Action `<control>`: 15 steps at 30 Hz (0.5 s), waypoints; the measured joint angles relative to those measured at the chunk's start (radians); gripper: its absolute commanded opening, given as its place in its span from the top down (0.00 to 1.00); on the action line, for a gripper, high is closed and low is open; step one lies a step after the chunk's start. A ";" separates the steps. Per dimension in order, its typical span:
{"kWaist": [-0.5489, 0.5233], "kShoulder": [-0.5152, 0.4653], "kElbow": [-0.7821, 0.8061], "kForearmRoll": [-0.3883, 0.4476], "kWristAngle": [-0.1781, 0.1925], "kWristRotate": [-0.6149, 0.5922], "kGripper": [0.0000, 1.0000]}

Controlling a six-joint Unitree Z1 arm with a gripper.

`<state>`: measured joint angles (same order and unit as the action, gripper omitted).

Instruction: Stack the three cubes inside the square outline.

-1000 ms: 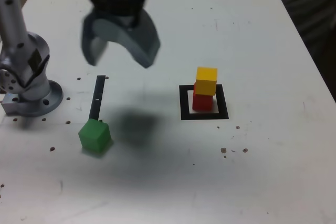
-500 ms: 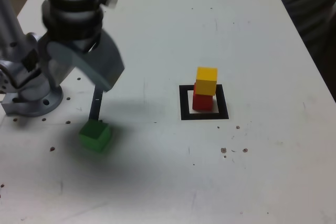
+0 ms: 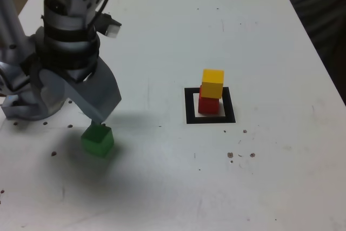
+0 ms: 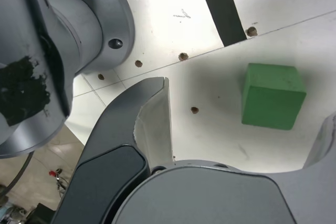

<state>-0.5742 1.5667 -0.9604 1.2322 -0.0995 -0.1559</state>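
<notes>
I see a white surface filling most of the exterior view. A thin black strip lies flat on it. Small dark holes and specks dot the surface near that strip, and a fine seam line crosses the surface just beside the strip's end.

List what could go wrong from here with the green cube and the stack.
1. The open gripper sits off-centre over the green cube: in the wrist view the cube lies close to one finger, so closing may shove or tilt it rather than clamp it.
2. The yellow cube sits skewed on the red cube, so a third cube set down hard could topple the stack out of the square outline.
</notes>
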 measured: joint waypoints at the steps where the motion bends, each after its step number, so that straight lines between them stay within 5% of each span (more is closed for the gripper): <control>1: -0.003 0.011 0.002 -0.011 -0.004 0.000 0.01; 15: -0.005 0.138 0.040 -0.173 -0.041 0.026 0.04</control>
<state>-0.5794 1.7047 -0.9206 1.0589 -0.1406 -0.1301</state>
